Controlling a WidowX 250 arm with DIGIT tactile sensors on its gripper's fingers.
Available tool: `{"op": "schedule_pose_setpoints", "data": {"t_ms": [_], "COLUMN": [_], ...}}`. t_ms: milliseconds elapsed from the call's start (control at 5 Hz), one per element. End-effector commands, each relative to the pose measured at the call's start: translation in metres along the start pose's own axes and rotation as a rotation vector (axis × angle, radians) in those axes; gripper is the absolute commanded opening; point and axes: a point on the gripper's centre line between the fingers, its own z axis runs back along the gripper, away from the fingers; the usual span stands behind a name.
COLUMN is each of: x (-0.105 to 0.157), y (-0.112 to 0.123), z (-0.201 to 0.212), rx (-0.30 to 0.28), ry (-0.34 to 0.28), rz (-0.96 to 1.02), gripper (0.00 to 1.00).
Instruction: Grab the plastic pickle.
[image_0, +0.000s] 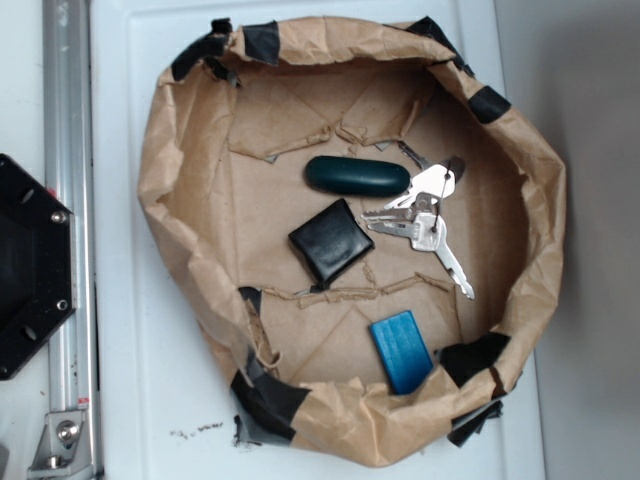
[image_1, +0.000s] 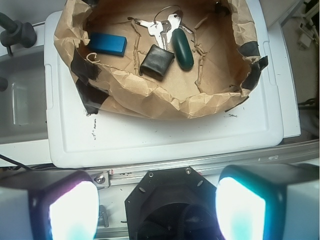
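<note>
Though nothing covers it, the plastic pickle (image_0: 357, 176) lies fully in view on the floor of a crumpled brown paper bowl (image_0: 180, 200), towards the far side in the exterior view: smooth, glossy, dark green, oblong w/ rounded ends. In the wrist view the plastic pickle (image_1: 182, 48) sits just right of the black square pouch (image_1: 157, 61), about touching it. The pouch (image_0: 331, 240) is matte black, soft-looking w/ a stitched edge, just near-left of the pickle in the exterior view. A bunch of silver keys (image_0: 425, 220) lies beside the pickle's right end; whether metal touches it is hard to tell. A blue rectangular block (image_0: 401, 350) rests near the bowl's near wall, well apart from the pickle.

The bowl's rim is creased kraft paper patched w/ black tape (image_0: 265, 40); its folded walls hide parts of the floor edge. It stands on a white plastic lid-like surface (image_0: 130, 330), scuffed w/ small dark specks. Left of that, a grey metal rail (image_0: 68, 150) & a black hexagonal base (image_0: 30, 265), cut off by the frame edge.

The claw (image_1: 157, 207) shows only in the wrist view, at the bottom edge: two pads (image_1: 74, 210), glowing pale & blurred, cropped by the frame. They stand wide apart, nothing between them, well short of the bowl.
</note>
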Motion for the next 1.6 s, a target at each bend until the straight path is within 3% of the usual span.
{"op": "schedule_pose_setpoints", "data": {"t_ms": [0,200,400,800,1000,1400], "x": [0.000,0.049,0.094,0.145,0.149,0.149], "y": [0.000,0.015,0.022,0.038,0.045,0.045], "z": [0.000,-0.016,-0.060,-0.142,-0.157,-0.157], "rx": [0.000,-0.051,-0.028,0.019,0.120,0.120], "ry": [0.000,-0.163,-0.158,-0.018,0.021,0.021], "rz": [0.000,-0.069,-0.103,-0.086,-0.071,-0.071], "gripper": [1.00,1.00,1.00,1.00,1.00,1.00]}}
